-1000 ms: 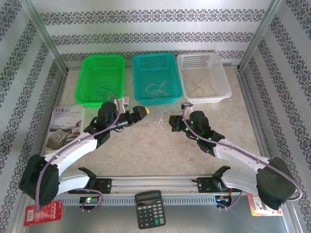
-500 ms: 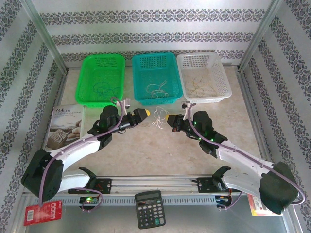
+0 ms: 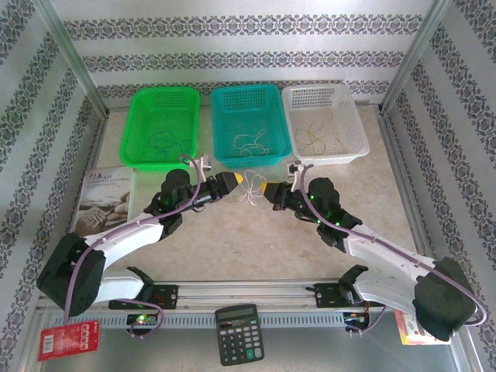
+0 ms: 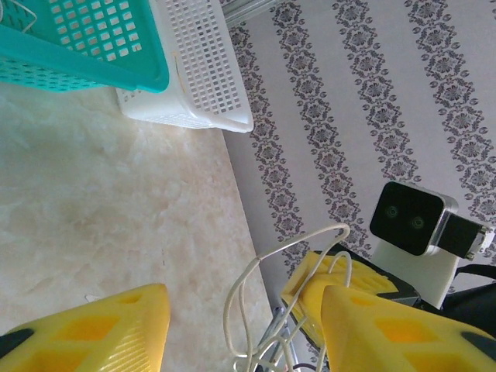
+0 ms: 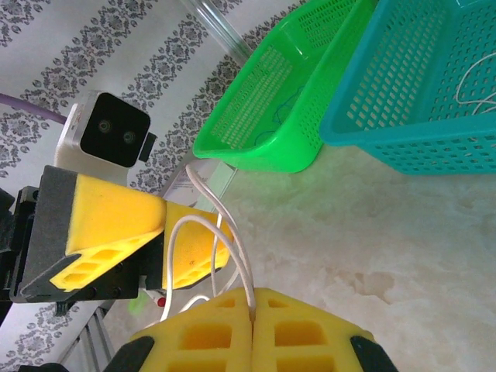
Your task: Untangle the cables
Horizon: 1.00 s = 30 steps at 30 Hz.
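We can hardly make out the cables [image 3: 249, 191], thin curly pale strands above the worktop [image 3: 232, 240] at 6 o'clock from the teal basket [image 3: 244, 87]. The right gripper [image 5: 252, 306] pinches one white strand; the left gripper [image 4: 244, 298] is spread around loops cut off at the edge.

Top cam: I look steeply down from well in front of the teal basket [image 3: 249, 124], far off | wrist cams: close, low, just in front of that basket, facing each other, both catching the cables [image 3: 249, 191].
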Each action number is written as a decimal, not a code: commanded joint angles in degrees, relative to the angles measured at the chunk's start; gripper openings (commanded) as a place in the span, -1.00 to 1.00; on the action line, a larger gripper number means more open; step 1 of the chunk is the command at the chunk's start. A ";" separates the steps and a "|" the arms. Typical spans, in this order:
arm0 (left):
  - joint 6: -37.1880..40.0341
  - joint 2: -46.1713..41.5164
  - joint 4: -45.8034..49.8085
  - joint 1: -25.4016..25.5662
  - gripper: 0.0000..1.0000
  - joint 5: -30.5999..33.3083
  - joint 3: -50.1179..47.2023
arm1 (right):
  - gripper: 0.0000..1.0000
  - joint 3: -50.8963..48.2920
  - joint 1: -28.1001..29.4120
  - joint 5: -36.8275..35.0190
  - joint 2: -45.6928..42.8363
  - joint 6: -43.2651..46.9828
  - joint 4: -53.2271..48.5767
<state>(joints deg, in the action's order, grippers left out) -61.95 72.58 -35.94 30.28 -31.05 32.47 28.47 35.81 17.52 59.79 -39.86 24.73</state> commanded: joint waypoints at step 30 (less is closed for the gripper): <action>8.73 -9.89 13.74 0.99 -1.00 5.76 8.68 | -1.00 -9.73 -7.31 -2.13 -4.43 -1.80 3.09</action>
<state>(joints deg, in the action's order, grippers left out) -59.05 66.32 -29.39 31.51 -27.75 36.99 21.15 30.11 16.71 56.90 -40.80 26.61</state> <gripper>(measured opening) 0.048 0.056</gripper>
